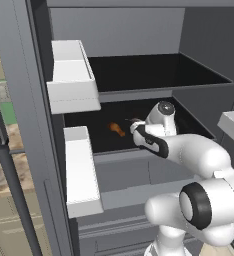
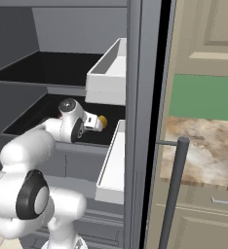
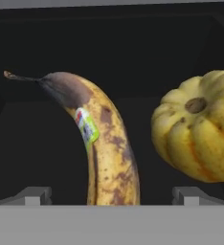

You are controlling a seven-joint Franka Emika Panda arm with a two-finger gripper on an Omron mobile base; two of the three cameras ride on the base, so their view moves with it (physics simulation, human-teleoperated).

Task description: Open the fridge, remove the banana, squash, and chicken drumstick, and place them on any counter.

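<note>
The fridge [image 1: 139, 65] stands open, both doors swung wide with their white door bins facing inward, and the arm reaches into its lower dark shelf [image 1: 189, 122]. In the hand view the fingers [image 3: 111, 195] are spread fully apart and hold nothing; the banana [image 3: 102, 148], spotted brown with a small sticker, rises between the two tips, close to the camera. Just beside it, apart from it, sits the ribbed yellow squash [image 3: 197, 127]. In the left base view the chicken drumstick [image 1: 116, 129] lies on the same shelf, to the left of the hand and apart from it. Past the right-hand door, the mottled worktop [image 2: 208, 146] shows in the right base view.
</note>
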